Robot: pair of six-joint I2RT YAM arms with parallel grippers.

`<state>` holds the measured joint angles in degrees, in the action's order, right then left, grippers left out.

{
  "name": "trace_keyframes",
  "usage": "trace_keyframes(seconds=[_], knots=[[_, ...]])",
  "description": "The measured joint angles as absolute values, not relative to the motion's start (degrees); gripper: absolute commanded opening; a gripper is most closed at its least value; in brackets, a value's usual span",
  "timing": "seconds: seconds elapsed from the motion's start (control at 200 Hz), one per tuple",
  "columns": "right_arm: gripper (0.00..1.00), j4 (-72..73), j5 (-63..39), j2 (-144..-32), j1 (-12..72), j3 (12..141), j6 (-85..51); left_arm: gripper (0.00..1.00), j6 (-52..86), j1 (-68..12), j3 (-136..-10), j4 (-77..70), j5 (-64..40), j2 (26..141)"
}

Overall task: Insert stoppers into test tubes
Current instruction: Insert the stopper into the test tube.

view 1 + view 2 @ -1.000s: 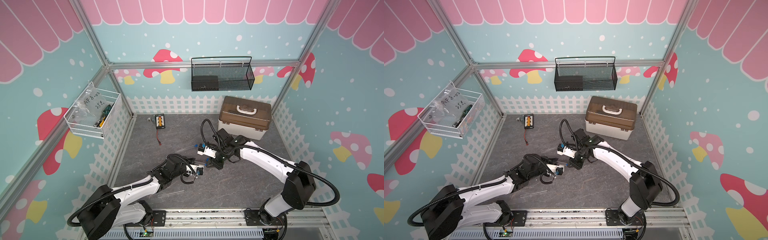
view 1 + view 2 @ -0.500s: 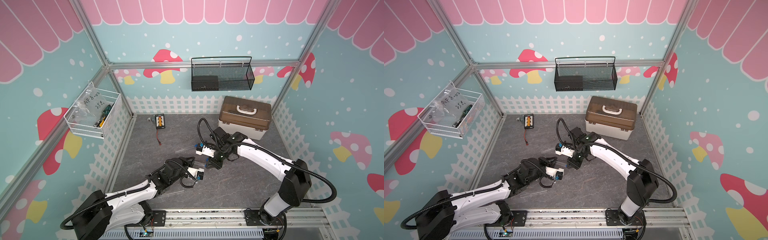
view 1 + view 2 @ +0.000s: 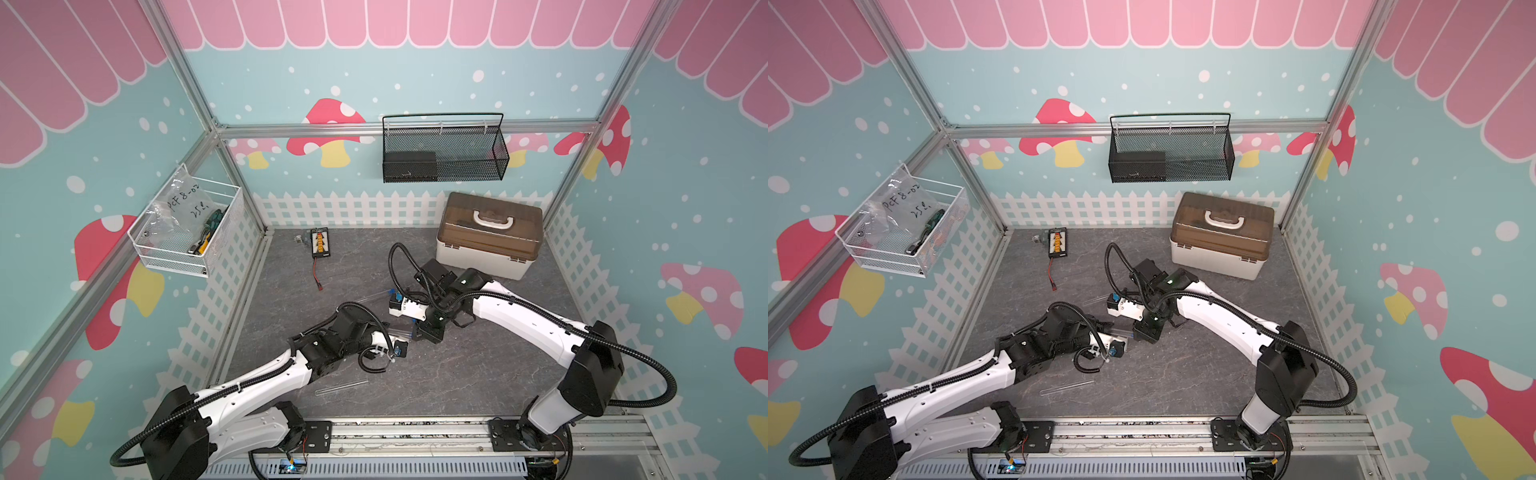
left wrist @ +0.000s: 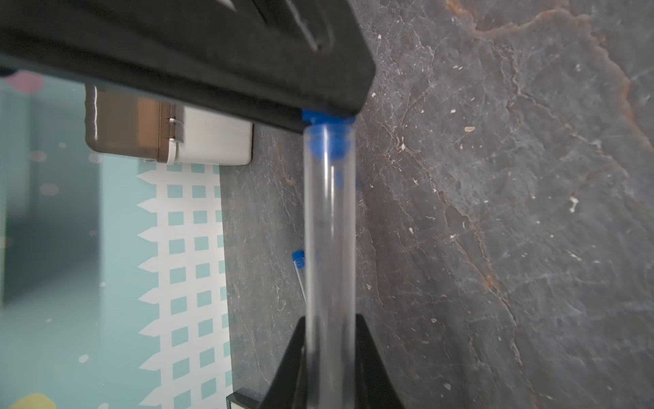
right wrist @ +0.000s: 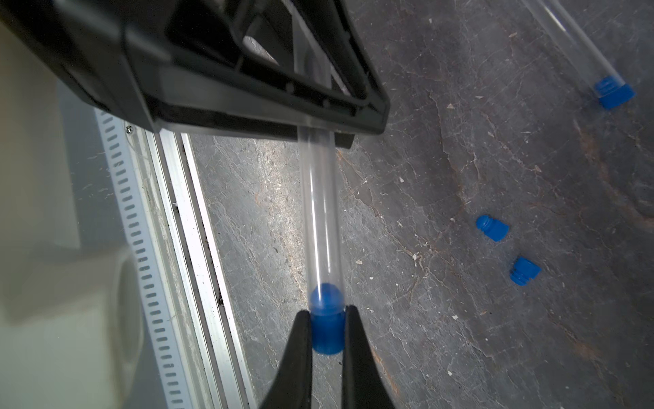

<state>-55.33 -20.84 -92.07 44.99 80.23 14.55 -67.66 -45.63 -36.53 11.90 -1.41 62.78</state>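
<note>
My left gripper [image 4: 330, 318] is shut on a clear test tube [image 4: 330, 230], which it holds off the floor. A blue stopper [image 5: 327, 333] sits partly in that tube's mouth, and my right gripper [image 5: 327, 311] is shut on it. In both top views the two grippers meet tip to tip mid-floor, left gripper [image 3: 395, 330] against right gripper [image 3: 417, 333]. Two loose stoppers [image 5: 492, 228] [image 5: 525, 271] lie on the floor. Another tube [image 5: 584, 53] carries a stopper [image 5: 614, 92]. An open tube [image 3: 341, 386] lies near the front.
A brown-lidded toolbox [image 3: 489, 235] stands at the back right. A small black charger board [image 3: 320, 242] with a red wire lies at the back left. A black mesh basket [image 3: 442, 153] and a white wire basket [image 3: 187, 232] hang on the walls. The metal rail [image 3: 415, 428] runs along the front.
Both grippers stay shut and joined at the tube's mouth. The left gripper has risen slightly and the joined pair has shifted slightly toward the front.
</note>
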Motion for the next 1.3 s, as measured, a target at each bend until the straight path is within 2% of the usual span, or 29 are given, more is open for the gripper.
trace_keyframes(seconds=[0.815, 1.081, 1.301], knots=[[0.00, -51.9, -26.6, -91.9, 44.2, 77.1, 11.5, 0.00, -76.6, -45.6, -37.0, 12.6, -1.5, 62.3], [0.00, -46.2, -27.0, -87.8, 43.7, 72.0, 10.6, 0.00, -78.9, -46.7, -36.7, 11.9, 1.0, 61.2], [0.18, -41.6, -27.9, -83.9, 43.5, 67.7, 9.3, 0.00, -80.0, -47.2, -36.6, 11.7, 1.4, 60.1]])
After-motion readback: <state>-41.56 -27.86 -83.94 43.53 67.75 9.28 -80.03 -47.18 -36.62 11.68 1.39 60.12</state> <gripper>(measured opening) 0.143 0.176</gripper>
